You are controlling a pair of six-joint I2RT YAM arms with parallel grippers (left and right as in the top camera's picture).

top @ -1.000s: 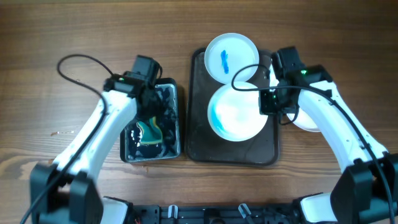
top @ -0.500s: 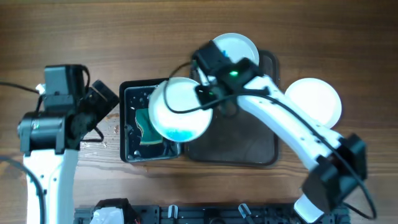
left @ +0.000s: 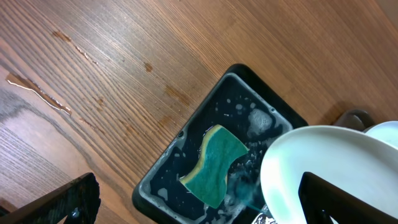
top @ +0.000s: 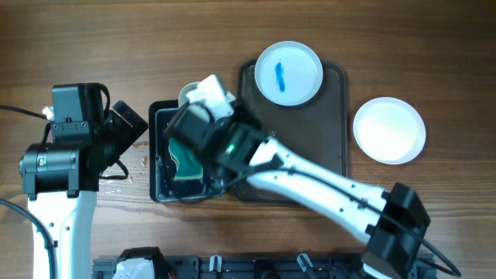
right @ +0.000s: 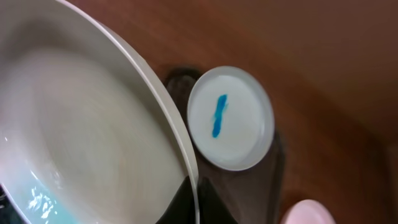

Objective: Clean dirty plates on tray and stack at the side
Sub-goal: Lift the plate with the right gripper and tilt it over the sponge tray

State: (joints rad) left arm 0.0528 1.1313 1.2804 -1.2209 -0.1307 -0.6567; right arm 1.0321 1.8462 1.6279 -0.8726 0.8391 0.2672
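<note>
- Three plates: held plate (left: 329, 155) tilted over black basin (top: 155, 182), rim pinched in right gripper (top: 198, 116); smeared plate (top: 288, 73) on tray (top: 329, 147); clean plate (top: 389, 129) on table (top: 93, 39).
- Wide-spread, empty left gripper (top: 130, 126) beside basin.
- Half hidden overhead by right arm (top: 310, 182): green sponge (left: 214, 165) in basin.
- Wood grain, wet streaks (left: 37, 93) left of basin.

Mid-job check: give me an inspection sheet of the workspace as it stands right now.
Surface: wooden table, wet streaks left of the black basin.
Job's things: smeared plate on the tray; clean plate on the table right of it; third plate tilted over the black basin, bluish water in it.
Clutter: green sponge in the black basin.
Tools: left tool open, empty, left of the black basin; right tool shut on the third plate.
Cables: black cable loops by the left arm.
Surroundings: black rail at the near edge.
</note>
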